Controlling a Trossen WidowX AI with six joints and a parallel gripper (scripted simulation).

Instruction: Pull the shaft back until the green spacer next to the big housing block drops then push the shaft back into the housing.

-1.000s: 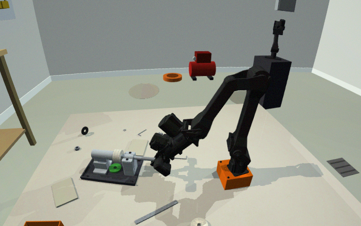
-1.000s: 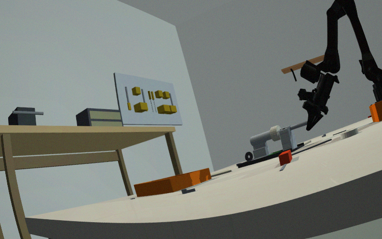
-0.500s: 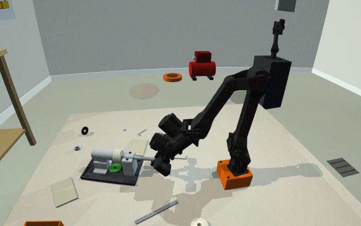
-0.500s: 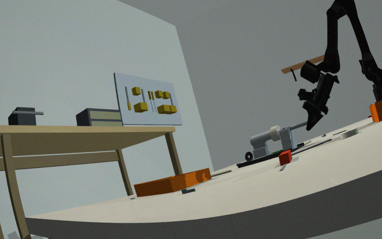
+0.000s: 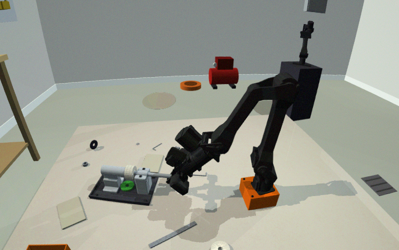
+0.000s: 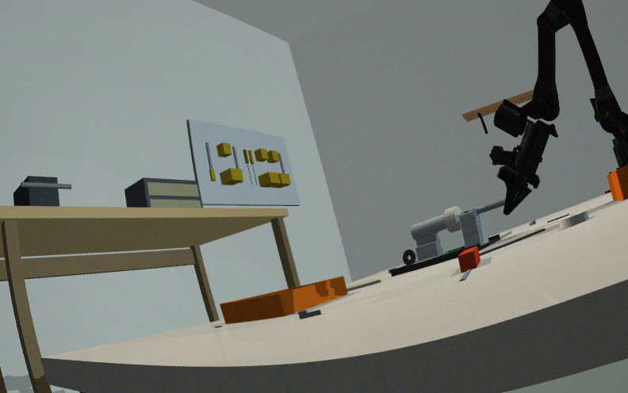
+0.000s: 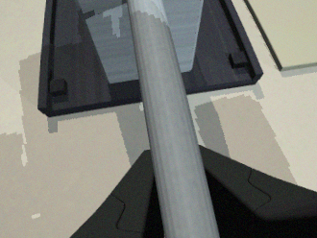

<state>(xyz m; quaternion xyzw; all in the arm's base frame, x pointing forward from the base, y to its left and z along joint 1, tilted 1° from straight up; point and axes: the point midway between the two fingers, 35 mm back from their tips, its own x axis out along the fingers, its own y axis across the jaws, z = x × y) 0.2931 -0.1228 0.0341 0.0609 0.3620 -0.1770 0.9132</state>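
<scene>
The grey shaft (image 5: 159, 175) (image 6: 490, 205) (image 7: 172, 110) runs through the upright support block (image 5: 142, 184) (image 6: 473, 230) (image 7: 115, 58) towards the big housing block (image 5: 111, 170) (image 6: 425, 230). My gripper (image 5: 171, 177) (image 6: 508, 209) (image 7: 170, 156) is shut on the shaft, on the robot's side of the support block. The green spacer (image 5: 131, 186) lies flat on the dark base plate (image 5: 117, 199) between housing and support, below the shaft and off it. Cream spacers (image 5: 129, 172) (image 6: 451, 219) sit upright around the shaft beside the housing; their exact number and the shaft's inner end are hidden.
A cream tile (image 5: 152, 162) lies behind the base plate, another tile (image 5: 71, 212) in front-left. A steel ruler (image 5: 173, 234), a white roll (image 5: 220, 245), an orange tray (image 5: 48, 246) (image 6: 259, 308), a black ring (image 5: 91, 146) and a red cube (image 6: 469, 259) are also around.
</scene>
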